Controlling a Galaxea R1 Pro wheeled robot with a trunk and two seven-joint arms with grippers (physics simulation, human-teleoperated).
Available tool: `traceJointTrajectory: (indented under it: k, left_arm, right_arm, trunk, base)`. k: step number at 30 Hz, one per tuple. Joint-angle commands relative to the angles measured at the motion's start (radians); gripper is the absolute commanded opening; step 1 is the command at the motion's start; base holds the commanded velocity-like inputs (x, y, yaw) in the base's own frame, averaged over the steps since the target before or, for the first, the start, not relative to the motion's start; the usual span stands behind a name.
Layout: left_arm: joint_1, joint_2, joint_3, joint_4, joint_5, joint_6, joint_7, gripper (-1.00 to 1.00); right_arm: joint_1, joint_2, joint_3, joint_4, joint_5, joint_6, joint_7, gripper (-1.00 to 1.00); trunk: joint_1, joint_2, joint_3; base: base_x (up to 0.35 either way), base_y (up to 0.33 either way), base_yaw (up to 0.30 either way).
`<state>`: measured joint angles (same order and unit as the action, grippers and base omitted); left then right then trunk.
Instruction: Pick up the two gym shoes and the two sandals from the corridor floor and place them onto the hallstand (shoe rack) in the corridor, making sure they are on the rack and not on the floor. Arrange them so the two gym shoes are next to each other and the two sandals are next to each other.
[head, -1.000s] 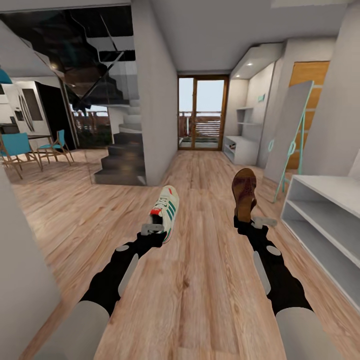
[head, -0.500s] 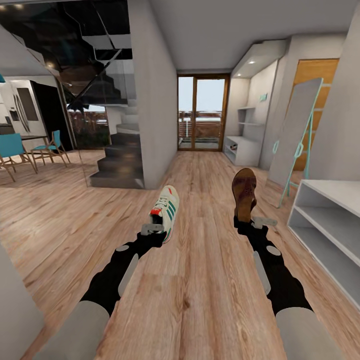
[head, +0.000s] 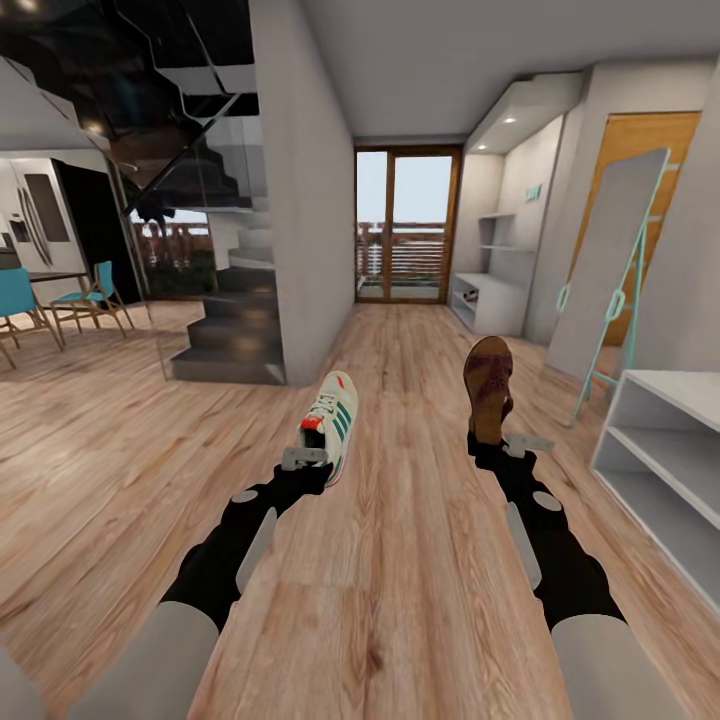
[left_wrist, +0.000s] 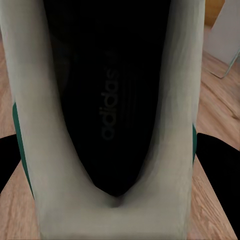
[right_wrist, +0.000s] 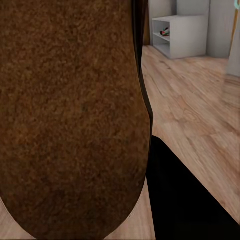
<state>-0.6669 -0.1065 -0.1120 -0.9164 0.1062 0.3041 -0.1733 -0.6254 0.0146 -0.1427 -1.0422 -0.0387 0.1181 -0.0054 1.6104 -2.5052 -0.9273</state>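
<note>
- Corridor floor (head: 400, 560): bare wood planks run straight ahead between the two arms to a glazed door (head: 405, 225) at the far end; wide open lane down the middle.
- Left edge of the lane: a grey wall corner (head: 305, 200), with dark stairs (head: 225, 335) beside it; beyond, teal chairs (head: 85, 300) stand well apart.
- Right edge: a white open-shelf unit (head: 665, 460) juts in near the right arm, shelves bare where they show. A leaning board on a teal frame (head: 605, 265) stands just beyond it.
- Far right end, beside the door: the low hallstand (head: 490, 300) with stepped wall shelves above. The right wrist view shows something small and dark on its upper shelf (right_wrist: 165, 33); too small to name.
- Left gripper (head: 312, 455): fingers closed on the heel of a gym shoe (head: 333, 420), held off the floor, toe pointing away. Left wrist view looks into its dark opening (left_wrist: 107, 100).
- Right gripper (head: 495, 440): fingers closed on a sandal (head: 488, 385), held up with the brown footbed facing the camera, clear of the floor.
</note>
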Motion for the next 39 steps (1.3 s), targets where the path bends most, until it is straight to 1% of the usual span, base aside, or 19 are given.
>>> traceJointTrajectory:
  k: [1, 15, 18, 22, 24, 25, 26, 27, 28, 30, 32, 34, 36, 39]
  left_arm:
    - [0.0, 0.0, 0.0, -0.002, 0.011, 0.007, 0.0, -1.0]
    - [0.0, 0.0, 0.0, -0.002, 0.012, 0.007, 0.0, -1.0]
    - [0.0, -0.004, 0.0, 0.0, 0.013, 0.007, -0.002, -1.0]
    - [0.0, -0.012, 0.0, 0.032, 0.025, 0.006, -0.004, -1.0]
    - [0.0, -0.014, 0.0, 0.051, 0.041, 0.005, -0.003, -1.0]
    - [0.0, -0.014, 0.0, 0.057, 0.052, 0.004, -0.003, -1.0]
    - [0.0, -0.014, 0.001, 0.062, 0.065, 0.003, -0.002, -1.0]
    - [0.0, -0.014, 0.001, 0.065, 0.071, 0.003, -0.002, -1.0]
    - [0.0, -0.014, 0.001, 0.065, 0.073, 0.003, -0.002, -1.0]
    - [0.0, -0.014, 0.0, 0.067, 0.078, 0.005, -0.001, -1.0]
    - [0.0, -0.014, 0.0, 0.068, 0.079, 0.005, 0.0, -1.0]
    - [0.0, -0.015, 0.0, 0.075, 0.081, 0.005, -0.001, -1.0]
    - [0.0, -0.013, 0.001, 0.113, 0.08, 0.003, -0.001, -1.0]
    - [0.0, -0.012, 0.003, 0.137, 0.08, 0.001, -0.002, -1.0]
  right_arm:
    - [0.0, 0.001, -0.001, -0.002, -0.007, 0.006, 0.0, -1.0]
    - [0.0, 0.0, 0.001, -0.003, -0.004, 0.014, 0.002, -1.0]
    - [0.0, -0.001, 0.002, -0.004, -0.004, 0.015, 0.003, -1.0]
    - [0.0, 0.0, 0.004, -0.004, -0.004, 0.015, 0.004, -1.0]
    - [0.0, 0.0, 0.007, -0.004, -0.004, 0.015, 0.004, -1.0]
    - [0.0, 0.0, 0.017, -0.004, -0.003, 0.016, 0.004, -1.0]
    - [0.0, 0.001, 0.046, -0.004, -0.004, 0.016, 0.004, -1.0]
    - [0.0, 0.001, 0.073, -0.004, -0.004, 0.017, 0.003, -1.0]
    - [0.0, 0.001, 0.088, -0.004, -0.004, 0.017, 0.003, -1.0]
    - [0.0, 0.001, 0.159, -0.004, -0.004, 0.017, 0.001, -1.0]
    - [0.0, 0.001, 0.185, -0.004, -0.004, 0.017, 0.0, -1.0]
    - [0.0, 0.001, 0.203, -0.004, -0.003, 0.017, -0.001, -1.0]
    - [0.0, 0.001, 0.21, -0.004, -0.004, 0.016, -0.001, -1.0]
    - [0.0, 0.001, 0.213, -0.004, -0.004, 0.016, 0.0, -1.0]
  trunk:
    - [0.0, 0.0, -0.001]
    - [0.0, 0.0, -0.001]
    - [0.0, 0.0, -0.001]
    - [0.0, 0.0, -0.001]
    - [0.0, 0.0, -0.001]
    - [0.0, 0.0, -0.001]
    - [0.0, 0.0, -0.001]
    - [0.0, 0.0, -0.001]
    - [0.0, 0.0, -0.001]
    - [0.0, 0.0, -0.001]
    - [0.0, 0.0, -0.001]
    - [0.0, 0.0, -0.001]
    - [0.0, 0.0, -0.001]
    - [0.0, 0.0, -0.001]
  base:
    - [0.347, 0.0, 0.0]
    - [0.347, 0.0, 0.0]
    - [0.347, 0.0, 0.0]
    - [0.347, 0.0, 0.0]
    - [0.347, 0.0, 0.0]
    - [0.347, 0.0, 0.0]
    - [0.347, 0.0, 0.0]
    - [0.347, 0.0, 0.0]
    - [0.347, 0.0, 0.0]
    - [0.347, 0.0, 0.0]
    - [0.347, 0.0, 0.0]
    - [0.347, 0.0, 0.0]
    - [0.347, 0.0, 0.0]
    - [0.347, 0.0, 0.0]
